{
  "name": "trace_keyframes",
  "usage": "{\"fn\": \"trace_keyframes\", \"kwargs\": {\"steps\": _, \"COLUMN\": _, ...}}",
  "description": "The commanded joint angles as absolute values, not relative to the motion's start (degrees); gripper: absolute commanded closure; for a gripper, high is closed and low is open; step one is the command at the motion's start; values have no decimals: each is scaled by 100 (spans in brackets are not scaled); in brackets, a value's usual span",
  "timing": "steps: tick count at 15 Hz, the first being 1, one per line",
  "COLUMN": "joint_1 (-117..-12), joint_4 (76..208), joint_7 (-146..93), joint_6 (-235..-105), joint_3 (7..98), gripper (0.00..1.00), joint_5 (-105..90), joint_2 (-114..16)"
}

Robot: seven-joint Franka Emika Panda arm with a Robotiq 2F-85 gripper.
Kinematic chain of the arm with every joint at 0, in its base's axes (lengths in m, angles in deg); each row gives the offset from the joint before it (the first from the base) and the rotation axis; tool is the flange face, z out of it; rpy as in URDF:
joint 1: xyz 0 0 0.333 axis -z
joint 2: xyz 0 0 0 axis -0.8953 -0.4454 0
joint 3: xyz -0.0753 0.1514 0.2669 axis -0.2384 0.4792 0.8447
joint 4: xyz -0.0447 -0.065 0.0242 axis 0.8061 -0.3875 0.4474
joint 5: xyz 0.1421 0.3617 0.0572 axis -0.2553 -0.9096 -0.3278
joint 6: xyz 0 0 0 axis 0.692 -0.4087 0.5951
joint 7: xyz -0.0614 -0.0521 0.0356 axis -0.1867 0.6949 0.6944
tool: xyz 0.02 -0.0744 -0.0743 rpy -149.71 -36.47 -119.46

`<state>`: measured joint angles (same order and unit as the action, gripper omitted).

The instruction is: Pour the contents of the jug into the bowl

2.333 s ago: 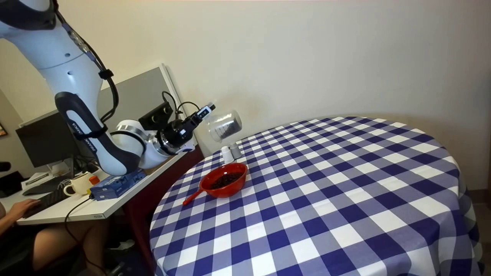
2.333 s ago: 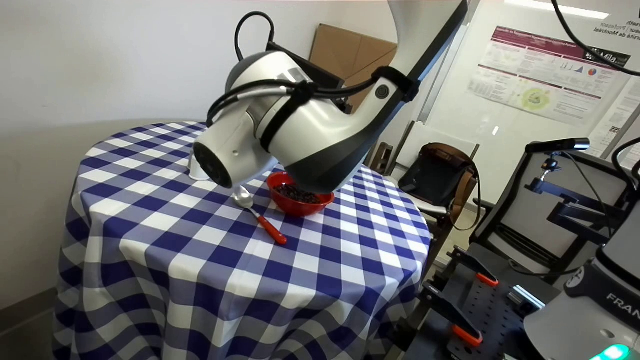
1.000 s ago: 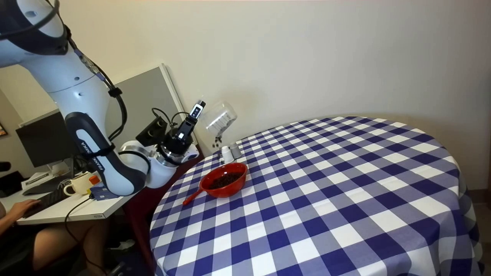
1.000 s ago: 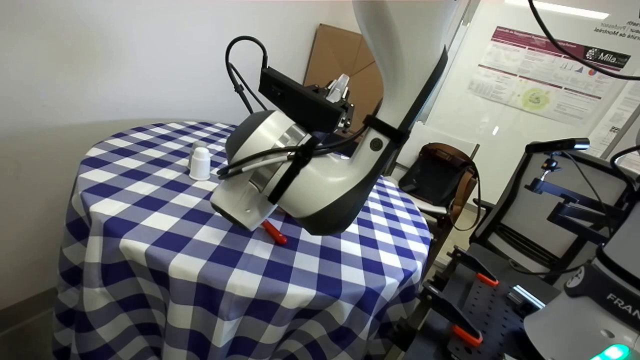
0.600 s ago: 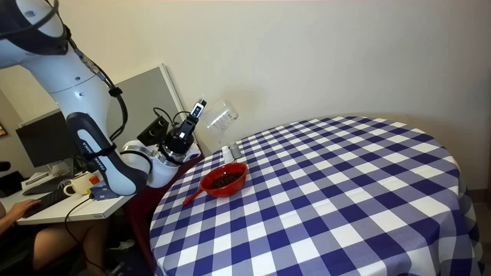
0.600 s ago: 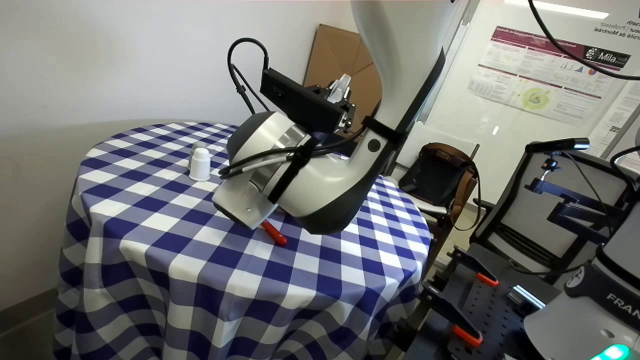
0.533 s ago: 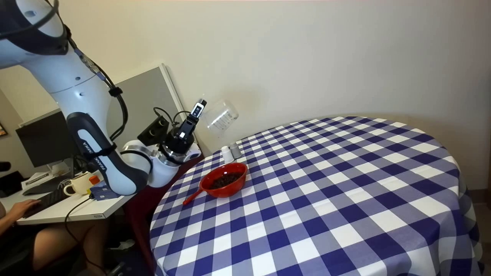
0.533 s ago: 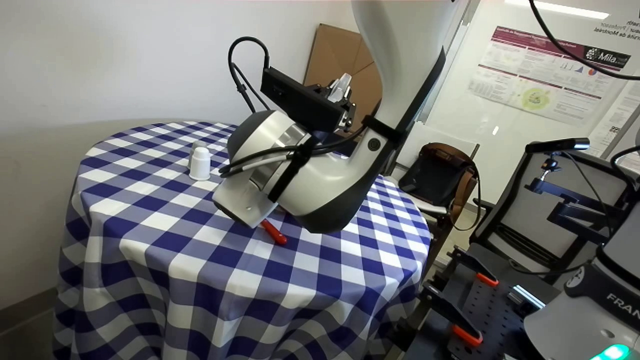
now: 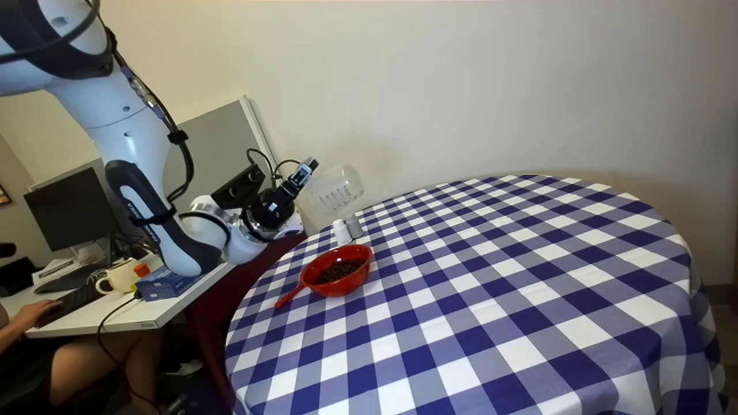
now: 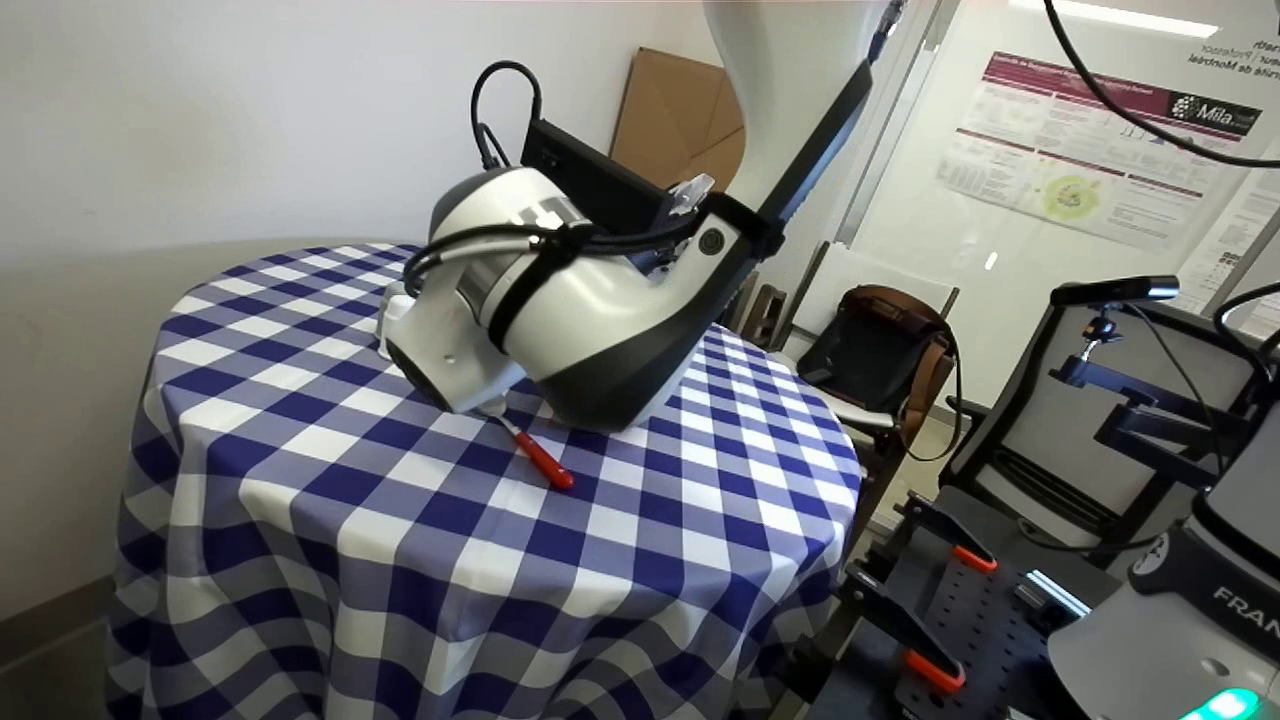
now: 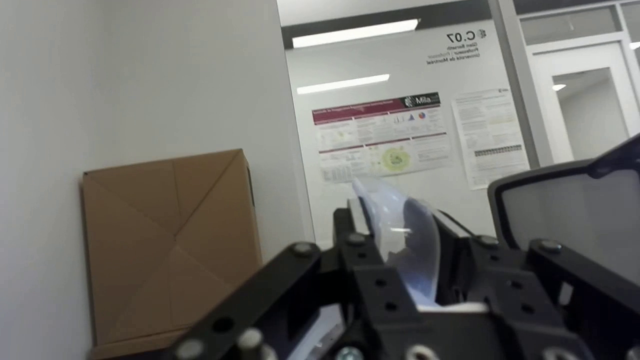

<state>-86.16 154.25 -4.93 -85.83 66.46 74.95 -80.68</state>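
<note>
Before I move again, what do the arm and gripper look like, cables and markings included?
The arm is white with dark covers, black cables and black straps. On its base, pale letters starting FRAN run off the picture's edge, above a green light. The gripper is black, with jointed fingers and round bolt heads; a black, oblong camera sits beside it.
</note>
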Motion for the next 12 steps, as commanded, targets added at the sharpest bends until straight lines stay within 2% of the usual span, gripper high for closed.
{"fn": "trace_keyframes", "kwargs": {"steps": 1, "joint_1": -8092, "joint_4": 15073, "joint_7": 77, "joint_6": -8881, "joint_3": 6970, "gripper": 89, "joint_5": 7191, "joint_2": -7813}}
{"fn": "trace_keyframes", "kwargs": {"steps": 7, "joint_1": -7368, "joint_4": 14689, "joint_7": 962, "joint_6": -9575, "joint_3": 6972, "gripper": 89, "joint_5": 6666, "joint_2": -7223}}
{"fn": "trace_keyframes", "kwargs": {"steps": 12, "joint_1": -6734, "joint_4": 14772, "joint_7": 1616, "joint_6": -10707, "joint_3": 6933, "gripper": 89, "joint_5": 6069, "joint_2": -6671}}
